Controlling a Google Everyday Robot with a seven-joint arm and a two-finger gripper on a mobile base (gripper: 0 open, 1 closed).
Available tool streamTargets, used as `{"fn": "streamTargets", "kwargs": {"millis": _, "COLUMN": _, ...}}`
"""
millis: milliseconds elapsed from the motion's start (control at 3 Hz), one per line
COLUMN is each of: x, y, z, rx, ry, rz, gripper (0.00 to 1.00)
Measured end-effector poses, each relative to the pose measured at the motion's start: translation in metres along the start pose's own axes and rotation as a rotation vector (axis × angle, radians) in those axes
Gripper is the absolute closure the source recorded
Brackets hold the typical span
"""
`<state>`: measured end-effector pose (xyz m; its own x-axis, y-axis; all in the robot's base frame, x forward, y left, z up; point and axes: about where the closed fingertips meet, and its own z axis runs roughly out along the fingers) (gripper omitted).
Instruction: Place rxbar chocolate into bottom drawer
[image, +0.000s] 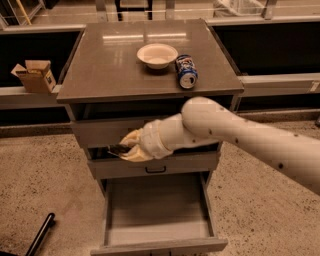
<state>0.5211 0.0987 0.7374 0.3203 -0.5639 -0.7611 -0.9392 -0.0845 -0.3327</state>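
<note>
Camera view: jaws pinching rxbar chocolate (117, 149) above open bottom drawer (157, 215), at middle drawer (170, 163) front.

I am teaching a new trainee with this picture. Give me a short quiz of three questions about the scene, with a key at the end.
1. True or false: the lowest wide grey drawer of the grey cabinet is pulled open, and the pale two-finger claw is above it, in front of the upper drawers.
2. What is the claw shut on? A) a metal spoon B) a small flat bar in a black wrapper C) nothing
3. Name the thing beside the round white bowl on the cabinet top.
Key: 1 true; 2 B; 3 the blue-and-white can.
</note>
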Motion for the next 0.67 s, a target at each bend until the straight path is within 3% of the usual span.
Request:
{"fn": "streamTargets", "kwargs": {"millis": 333, "x": 0.094, "y": 0.065, "z": 0.011, "rx": 0.057, "ry": -0.079, "rz": 0.238, "gripper": 1.0}}
{"fn": "streamTargets", "kwargs": {"millis": 667, "x": 0.116, "y": 0.076, "z": 0.005, "rx": 0.129, "ry": -0.137, "rz": 0.215, "gripper": 1.0}}
